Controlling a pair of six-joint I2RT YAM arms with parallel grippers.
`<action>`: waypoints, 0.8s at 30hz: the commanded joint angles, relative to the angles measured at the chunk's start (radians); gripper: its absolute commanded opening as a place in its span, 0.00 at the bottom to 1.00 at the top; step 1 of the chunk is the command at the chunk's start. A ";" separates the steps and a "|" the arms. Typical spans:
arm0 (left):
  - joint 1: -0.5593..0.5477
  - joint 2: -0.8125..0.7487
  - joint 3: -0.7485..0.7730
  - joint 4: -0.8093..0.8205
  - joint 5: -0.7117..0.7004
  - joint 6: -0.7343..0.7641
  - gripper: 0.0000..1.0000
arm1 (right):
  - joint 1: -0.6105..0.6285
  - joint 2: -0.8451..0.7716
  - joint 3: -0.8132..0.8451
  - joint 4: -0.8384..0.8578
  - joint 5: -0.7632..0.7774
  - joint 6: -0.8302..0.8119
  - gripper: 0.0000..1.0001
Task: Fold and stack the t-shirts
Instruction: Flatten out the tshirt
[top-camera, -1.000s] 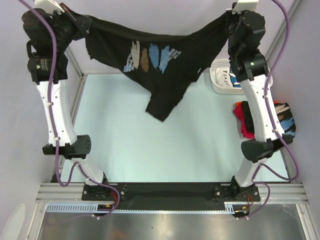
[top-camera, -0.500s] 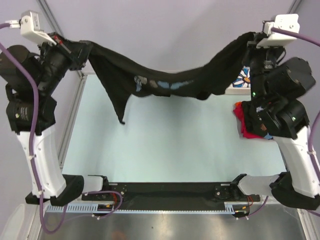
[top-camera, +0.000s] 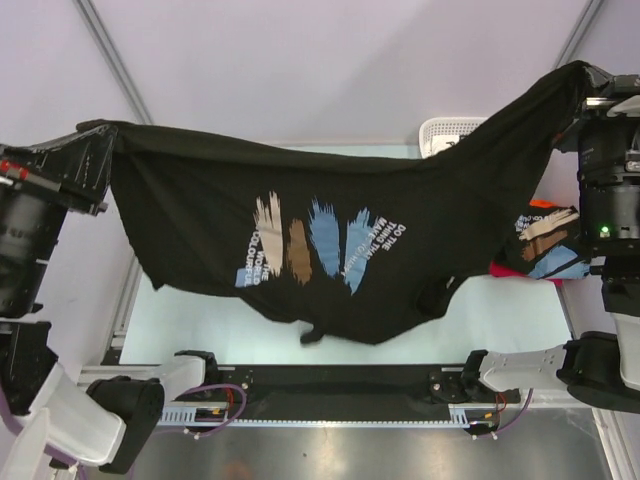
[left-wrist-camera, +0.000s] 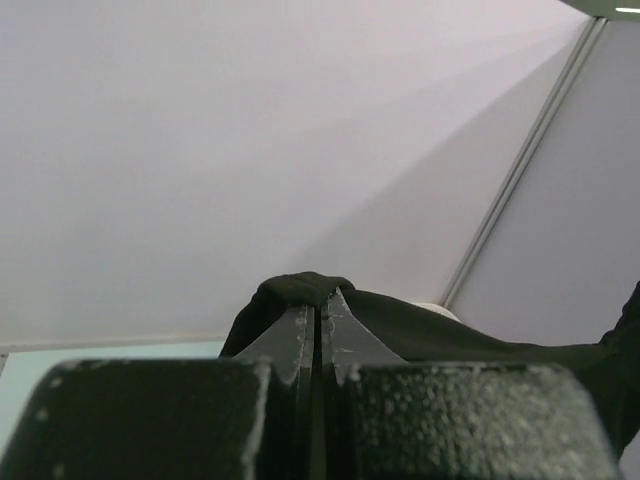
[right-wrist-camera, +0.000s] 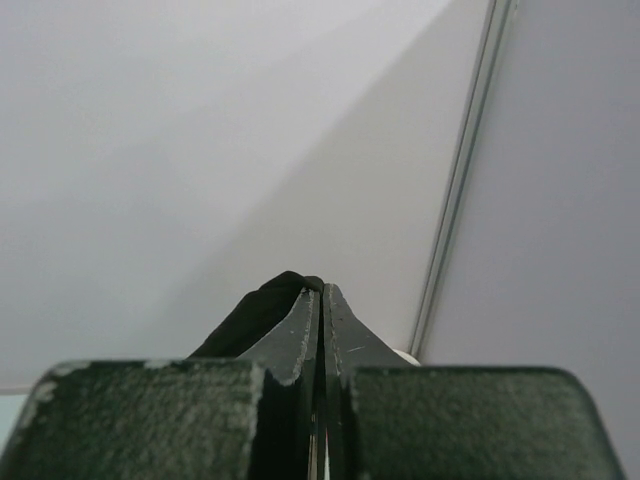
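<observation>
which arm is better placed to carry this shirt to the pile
Right, likely: the right gripper pinches the black shirt on the side where the pile lies; the left gripper holds the opposite end, far from it.

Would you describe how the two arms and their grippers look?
The left arm and right arm have white links and black joints, with purple cables near their bases. The right one shows a green light. The left gripper and right gripper are black, with scuffed tips.
</observation>
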 joint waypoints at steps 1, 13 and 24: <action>-0.004 0.005 -0.028 0.020 -0.008 -0.016 0.00 | 0.032 0.004 0.019 -0.004 0.011 -0.046 0.00; -0.008 0.116 -0.498 0.202 0.004 -0.011 0.00 | -0.368 -0.010 -0.360 -0.044 -0.243 0.290 0.00; -0.001 0.384 -0.833 0.495 -0.137 0.041 0.00 | -0.775 0.415 -0.554 0.069 -0.654 0.597 0.00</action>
